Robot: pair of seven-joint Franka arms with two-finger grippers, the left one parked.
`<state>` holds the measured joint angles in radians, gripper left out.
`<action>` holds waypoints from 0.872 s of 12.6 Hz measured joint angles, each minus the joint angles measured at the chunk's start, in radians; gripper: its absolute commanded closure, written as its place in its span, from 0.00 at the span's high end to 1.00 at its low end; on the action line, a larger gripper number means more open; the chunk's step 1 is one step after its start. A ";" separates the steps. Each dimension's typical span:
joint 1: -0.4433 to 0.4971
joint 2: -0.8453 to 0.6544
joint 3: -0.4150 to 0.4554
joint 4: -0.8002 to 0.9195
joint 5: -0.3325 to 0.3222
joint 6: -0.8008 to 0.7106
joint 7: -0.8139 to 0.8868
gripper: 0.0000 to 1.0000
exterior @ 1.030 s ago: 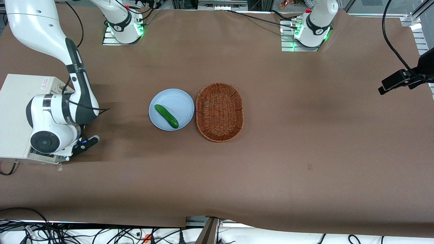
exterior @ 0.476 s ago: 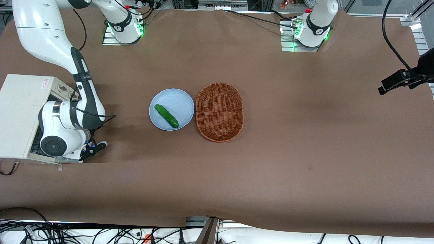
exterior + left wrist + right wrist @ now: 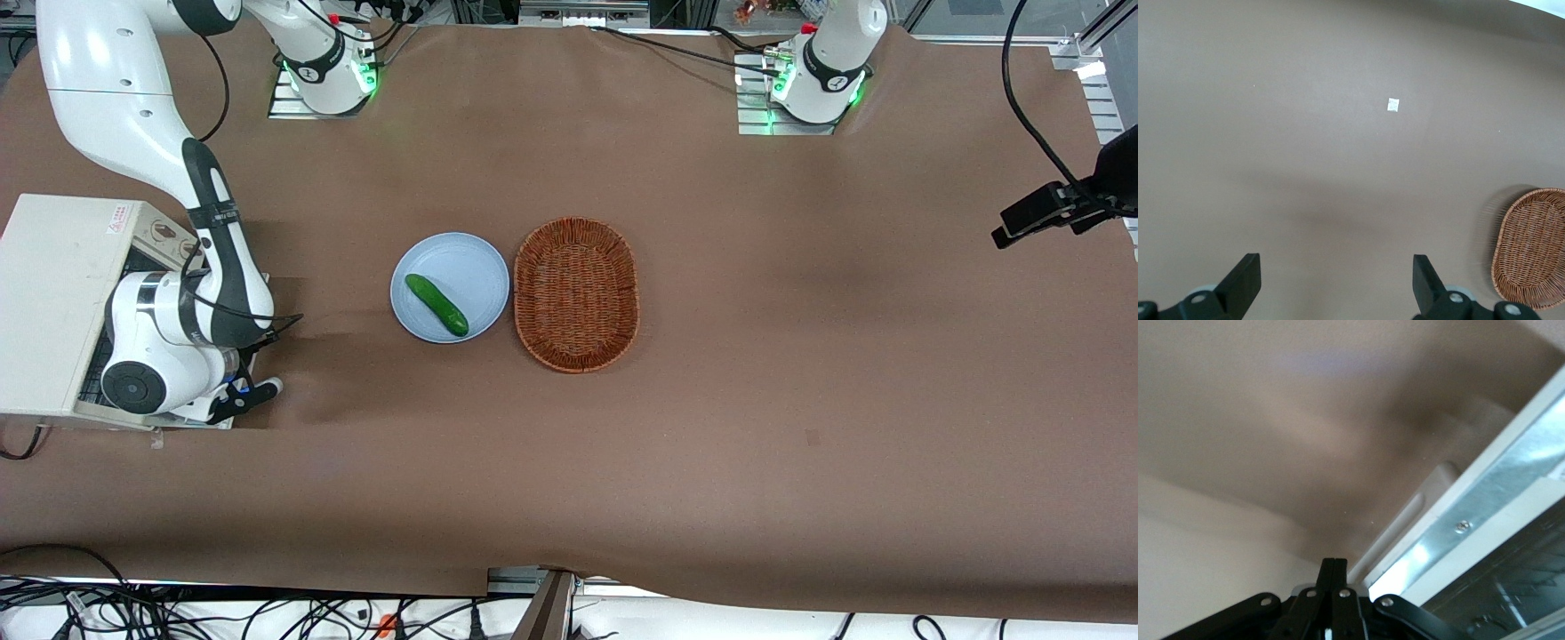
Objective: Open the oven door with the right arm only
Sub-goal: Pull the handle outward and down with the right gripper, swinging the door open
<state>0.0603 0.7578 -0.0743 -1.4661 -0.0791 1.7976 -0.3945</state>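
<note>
My robotics lab, brown-covered table, bolted arm bases upper frame, cable tangle lower left, gripper beside oven.

Wide table covered by a brown matte cloth, lit evenly from above with soft shadows. Two slotted metal mounting plates with green lights along the upper edge of the front view. Tangled black cables on a white ledge at the lower left. Small white speck on the cloth.
</note>
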 measured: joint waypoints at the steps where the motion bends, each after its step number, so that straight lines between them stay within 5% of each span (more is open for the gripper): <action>1: 0.001 0.000 0.000 0.000 0.013 0.000 0.018 0.00; 7: 0.019 0.000 0.000 0.009 0.075 0.001 0.111 0.00; 11: 0.019 -0.007 -0.003 0.045 0.076 0.000 0.113 0.61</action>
<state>0.0793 0.7503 -0.0773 -1.4207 -0.0035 1.7974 -0.2810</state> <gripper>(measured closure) 0.815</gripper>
